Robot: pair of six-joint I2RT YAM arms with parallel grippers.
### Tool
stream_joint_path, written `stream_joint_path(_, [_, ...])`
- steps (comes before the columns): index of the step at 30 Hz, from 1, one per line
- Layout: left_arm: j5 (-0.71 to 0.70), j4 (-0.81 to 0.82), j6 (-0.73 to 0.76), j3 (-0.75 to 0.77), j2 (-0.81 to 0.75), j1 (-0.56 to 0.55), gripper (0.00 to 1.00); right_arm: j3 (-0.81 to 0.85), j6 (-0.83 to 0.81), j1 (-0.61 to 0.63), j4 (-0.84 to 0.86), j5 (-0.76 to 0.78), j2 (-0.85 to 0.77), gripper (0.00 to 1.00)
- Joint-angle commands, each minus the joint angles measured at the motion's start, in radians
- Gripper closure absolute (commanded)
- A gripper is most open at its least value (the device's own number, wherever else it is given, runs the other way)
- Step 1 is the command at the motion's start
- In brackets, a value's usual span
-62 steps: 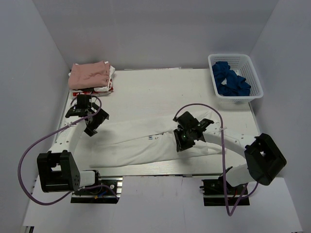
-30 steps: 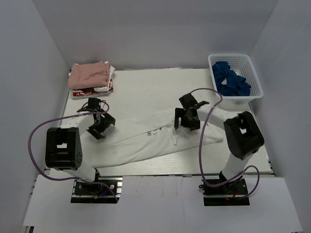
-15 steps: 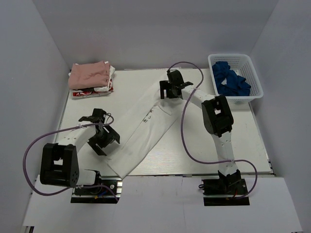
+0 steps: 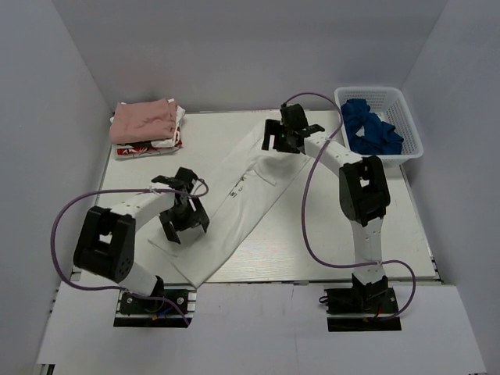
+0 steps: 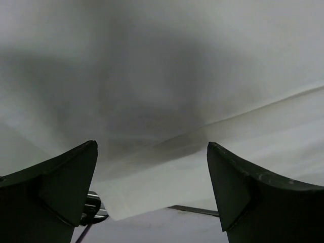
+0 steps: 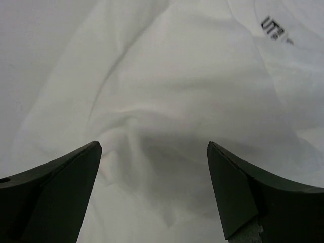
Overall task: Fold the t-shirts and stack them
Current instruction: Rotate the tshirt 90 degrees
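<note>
White t-shirt (image 4: 234, 205) lies as a long diagonal strip on the tabletop (image 4: 351, 226). Both gaping and empty: left claw (image 4: 187, 225) over its near half, right claw (image 4: 284, 144) over its far end. Pinch all layers squarely, then fold end to end, edges matched.

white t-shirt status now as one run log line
white t-shirt: folded strip, diagonal | left end effector: open, over near part | right end effector: open, over far end

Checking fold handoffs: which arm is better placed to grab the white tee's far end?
Right, probably: the right gripper hangs open over the far end of the white t-shirt; the left gripper sits at its side edge.
</note>
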Motion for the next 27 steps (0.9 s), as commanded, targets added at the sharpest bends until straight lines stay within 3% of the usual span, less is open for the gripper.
stream_joint_path(1, [0.053, 0.045, 0.034, -0.083, 0.044, -0.068, 0.01, -0.023, 0.085, -0.030, -0.111, -0.067, 0.029, 0.10])
stream_joint_path(9, [0.079, 0.065, 0.044, -0.072, 0.248, -0.232, 0.03, 0.086, 0.092, -0.061, -0.186, -0.108, 0.166, 0.10])
stream_joint_path(14, [0.152, 0.180, 0.030, 0.078, 0.389, -0.312, 0.03, 0.343, 0.093, -0.095, -0.249, -0.182, 0.365, 0.10])
stream_joint_path(21, [0.225, 0.220, -0.111, 0.301, 0.514, -0.396, 0.03, 0.560, 0.162, -0.139, -0.041, -0.198, 0.560, 0.10])
stream_joint_path(27, [0.272, 0.271, -0.180, 0.268, 0.411, -0.534, 0.00, 0.624, 0.178, -0.144, 0.126, -0.099, 0.539, 0.10])
